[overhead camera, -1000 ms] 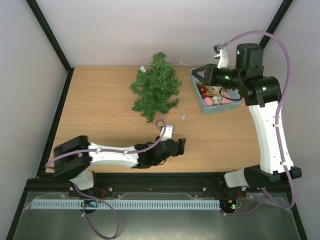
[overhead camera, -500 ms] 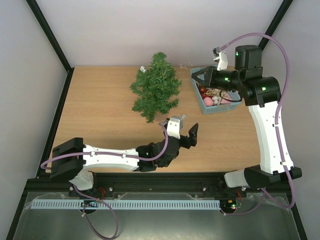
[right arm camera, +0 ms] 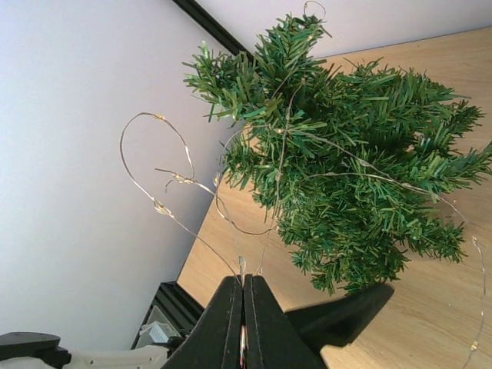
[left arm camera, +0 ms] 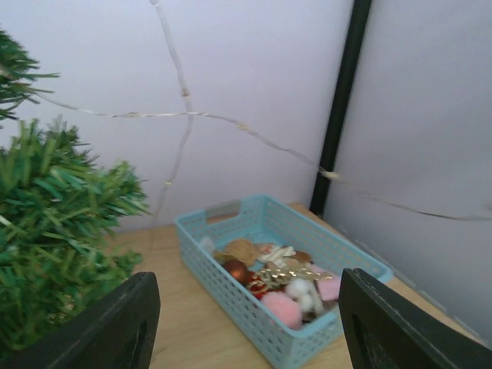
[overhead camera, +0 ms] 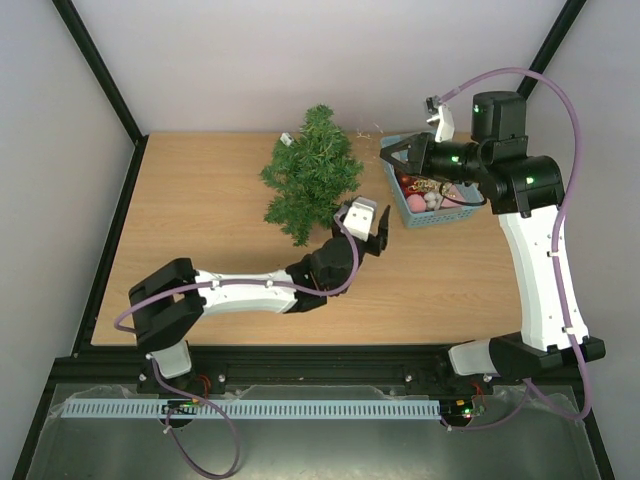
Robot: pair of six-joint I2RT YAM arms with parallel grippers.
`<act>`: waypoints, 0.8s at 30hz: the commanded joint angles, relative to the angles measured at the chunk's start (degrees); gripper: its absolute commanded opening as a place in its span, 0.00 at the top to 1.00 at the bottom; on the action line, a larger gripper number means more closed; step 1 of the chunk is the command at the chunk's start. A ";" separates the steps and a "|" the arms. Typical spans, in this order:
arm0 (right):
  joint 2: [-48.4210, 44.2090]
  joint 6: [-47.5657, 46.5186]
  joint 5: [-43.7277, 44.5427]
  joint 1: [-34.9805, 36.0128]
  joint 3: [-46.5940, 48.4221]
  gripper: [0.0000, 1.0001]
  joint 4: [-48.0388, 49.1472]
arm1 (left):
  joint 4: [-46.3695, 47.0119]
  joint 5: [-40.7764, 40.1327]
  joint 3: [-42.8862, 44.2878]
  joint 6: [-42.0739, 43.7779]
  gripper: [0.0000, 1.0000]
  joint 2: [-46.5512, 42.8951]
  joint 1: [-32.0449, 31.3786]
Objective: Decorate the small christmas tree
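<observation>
The small christmas tree (overhead camera: 312, 175) stands at the back middle of the wooden worktop (overhead camera: 200, 220), close to the rear wall, its bushy dark-green branches spreading towards the near side. Thin strands of a wire light string (right arm camera: 159, 118) cross its upper branches and loop out into the air beside it.

Just off the tree's near right edge, the left end effector (overhead camera: 375, 235) hovers above the worktop at the end of its outstretched arm. Its fingers (left arm camera: 108, 323) stand wide apart with nothing between them, and its wrist camera looks past the tree towards the basket.

Further right and further back, the right end effector (right arm camera: 243, 280) hangs in the air between the tree top and the basket's far corner, pointing at the tree. Its jaws are pressed together, pinching the wire light string at their tips.

The light-blue basket (overhead camera: 440, 217) sits on the worktop to the right of the tree, apart from it. It holds small ornaments (left arm camera: 284, 307): a red ball, pink and white pom-poms and a gold piece.
</observation>
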 commanded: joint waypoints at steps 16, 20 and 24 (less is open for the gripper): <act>-0.49 1.34 -4.45 0.08 0.85 0.99 2.05 | 12.68 9.27 7.14 3.45 0.67 10.60 7.62; -0.57 0.99 -4.48 0.13 0.26 0.99 2.16 | 12.81 8.19 9.93 3.92 0.80 13.27 8.08; -0.65 0.57 -4.47 0.09 -0.26 0.99 2.25 | 13.16 7.06 11.92 4.51 0.85 15.02 8.39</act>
